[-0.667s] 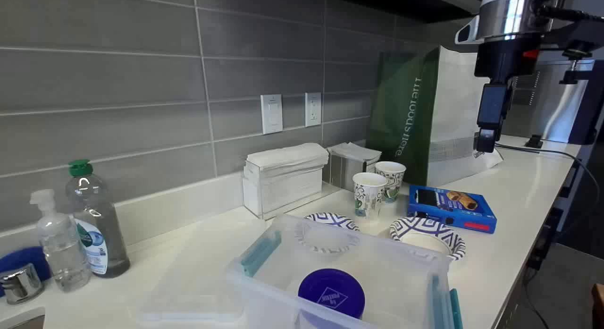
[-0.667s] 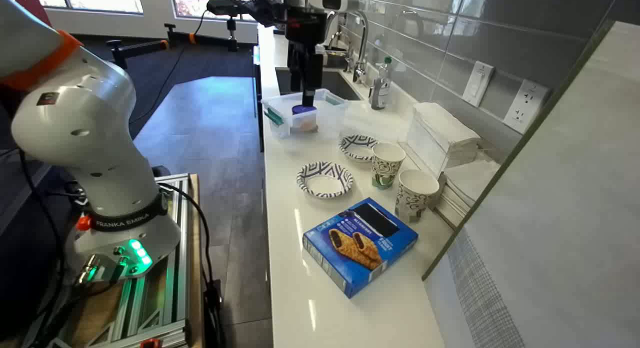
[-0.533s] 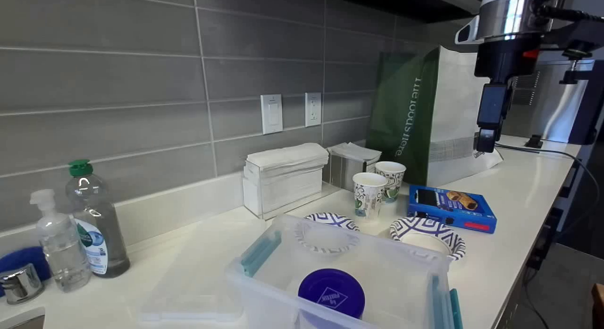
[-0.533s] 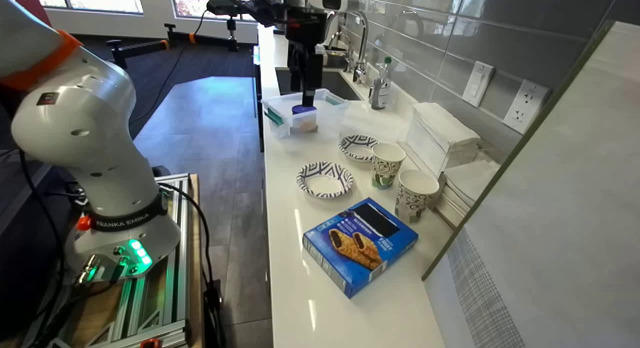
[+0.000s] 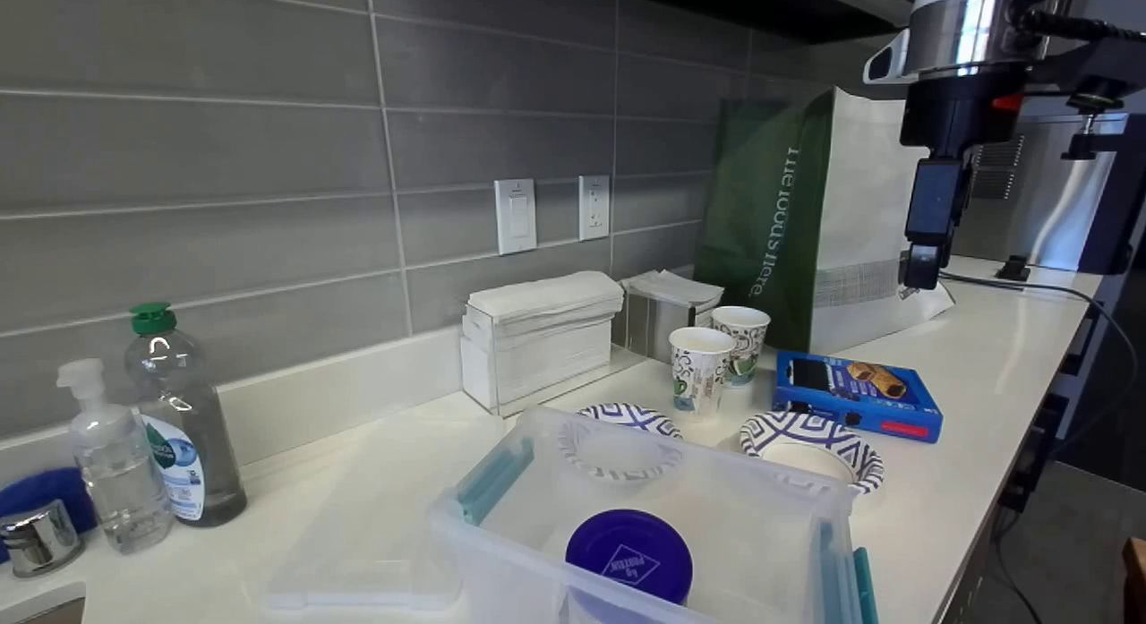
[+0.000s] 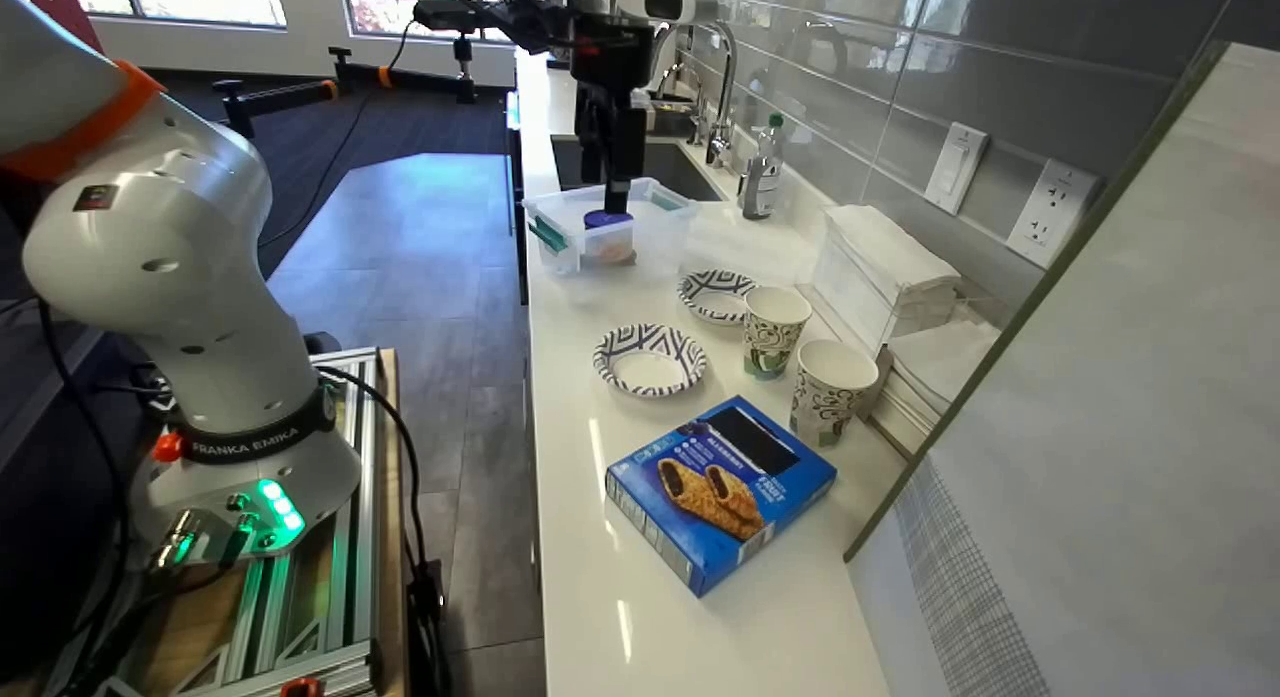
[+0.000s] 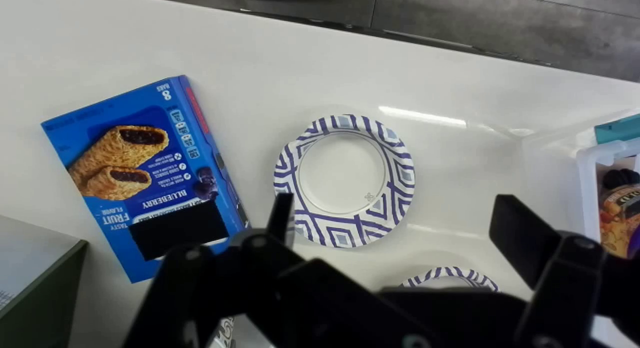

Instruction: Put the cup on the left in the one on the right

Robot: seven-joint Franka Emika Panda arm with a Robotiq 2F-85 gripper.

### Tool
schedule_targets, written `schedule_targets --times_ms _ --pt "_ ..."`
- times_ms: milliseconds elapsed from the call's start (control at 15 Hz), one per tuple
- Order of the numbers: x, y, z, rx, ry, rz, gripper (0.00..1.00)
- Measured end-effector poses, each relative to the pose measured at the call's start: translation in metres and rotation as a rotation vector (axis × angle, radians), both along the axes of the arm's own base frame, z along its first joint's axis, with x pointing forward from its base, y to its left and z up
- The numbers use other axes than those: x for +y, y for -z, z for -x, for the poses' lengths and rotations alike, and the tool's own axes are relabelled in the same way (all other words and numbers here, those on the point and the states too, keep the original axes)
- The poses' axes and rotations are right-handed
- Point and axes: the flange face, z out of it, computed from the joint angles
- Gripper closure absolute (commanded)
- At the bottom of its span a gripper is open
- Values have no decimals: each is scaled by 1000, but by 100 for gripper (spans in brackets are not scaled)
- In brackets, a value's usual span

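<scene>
Two white paper cups with a dark swirl pattern and green marks stand upright, side by side, on the counter. The left cup (image 5: 701,373) (image 6: 772,337) is on the sink side. The right cup (image 5: 743,337) (image 6: 830,397) is closer to the paper bag. Both look empty. My gripper (image 5: 922,266) (image 6: 612,182) hangs above the counter, apart from the cups. In the wrist view my gripper (image 7: 395,213) is wide open with nothing between its fingers. Only a patterned bit of a cup (image 7: 226,332) shows there; the arm parts hide the rest.
Two patterned paper bowls (image 6: 650,361) (image 6: 716,295) lie beside the cups. A blue snack box (image 6: 720,487) lies near the right cup. A clear plastic bin (image 5: 761,517) holds a purple-lidded jar (image 5: 629,555). Napkin holders (image 5: 551,342) and a paper bag (image 5: 859,221) stand by the wall.
</scene>
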Motion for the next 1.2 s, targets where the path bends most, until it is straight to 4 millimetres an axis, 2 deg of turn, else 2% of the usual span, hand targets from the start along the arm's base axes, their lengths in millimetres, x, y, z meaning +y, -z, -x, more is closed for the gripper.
schedule_targets --times_ms 733,933,1200 --pt "-1 0 -4 -22 23 4 0" --pt "-7 11 -23 -70 87 4 0" --pt "-13 42 -61 -125 104 2 0"
